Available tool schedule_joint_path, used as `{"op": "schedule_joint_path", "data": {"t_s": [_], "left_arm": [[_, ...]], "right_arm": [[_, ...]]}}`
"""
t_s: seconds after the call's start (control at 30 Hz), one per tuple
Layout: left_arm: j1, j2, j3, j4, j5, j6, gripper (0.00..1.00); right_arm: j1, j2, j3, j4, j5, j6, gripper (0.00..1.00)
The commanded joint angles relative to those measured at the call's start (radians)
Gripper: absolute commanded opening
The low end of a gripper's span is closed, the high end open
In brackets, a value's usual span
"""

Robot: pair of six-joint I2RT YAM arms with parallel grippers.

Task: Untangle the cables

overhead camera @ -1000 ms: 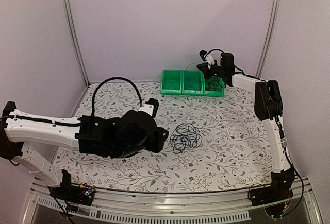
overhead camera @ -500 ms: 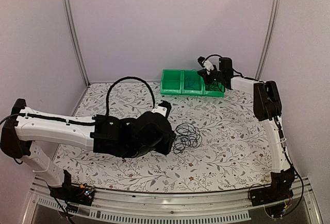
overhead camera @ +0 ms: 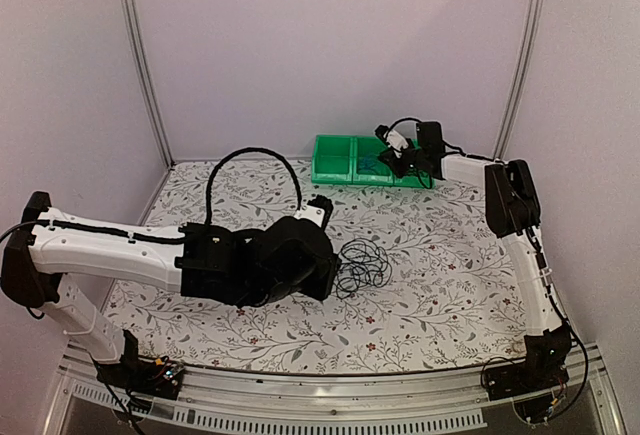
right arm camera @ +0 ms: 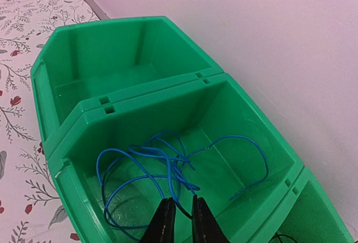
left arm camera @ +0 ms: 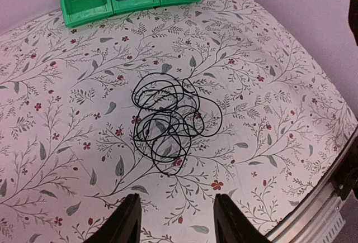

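Left gripper (left arm camera: 178,222): fingers (left arm camera: 131,220) stand apart, with only patterned cloth between them; nothing is held; it hovers well above the table (overhead camera: 440,255), near the centre.

Black cables (left arm camera: 170,123): a loose tangle of thin overlapping loops lying flat on the floral cloth near the middle of the table; in the overhead view it sits just to the right of the left gripper; in the left wrist view it lies beyond the fingertips and apart from them; no contact observed.

Green bin (overhead camera: 335,160): at the far edge of the table, against the back wall; a row of open compartments side by side; the left compartment shows a bare floor.

Blue cable (right arm camera: 162,165): coiled loosely inside the middle compartment, several loops bunched toward the near-left side, one long strand arcing out to the right across the floor.

Right gripper (right arm camera: 183,220): arm stretched to the far right of the table, tips pointing down into the middle compartment; fingers (right arm camera: 164,220) slightly apart, a narrow strip of green visible between them; blue strands run up to the tips; whether any strand touches the fingers cannot be determined.
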Motion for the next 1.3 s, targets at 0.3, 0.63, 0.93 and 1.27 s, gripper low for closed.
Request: {"op": "schedule_joint_path", "data": {"t_s": [0.3,0.63,0.93,1.27], "left_arm": [[0.062,0.007,-0.077,0.187,0.037,0.035,0.54],[0.234,0.028,-0.157,0.326,0.294,0.035,0.48],[0.38,0.25,-0.103,0.441,0.553,0.182,0.52],[0.454,0.481,0.088,0.474,0.666,0.312,0.27]], "right_arm": [[0.003,-0.375,-0.323,-0.13,-0.029,-0.013,0.51],[0.003,-0.754,-0.747,-0.342,-0.366,0.049,0.51],[0.032,-0.855,-0.84,-0.535,-0.46,0.003,0.48],[0.037,-0.899,-0.86,-0.55,-0.457,0.025,0.47]]}}
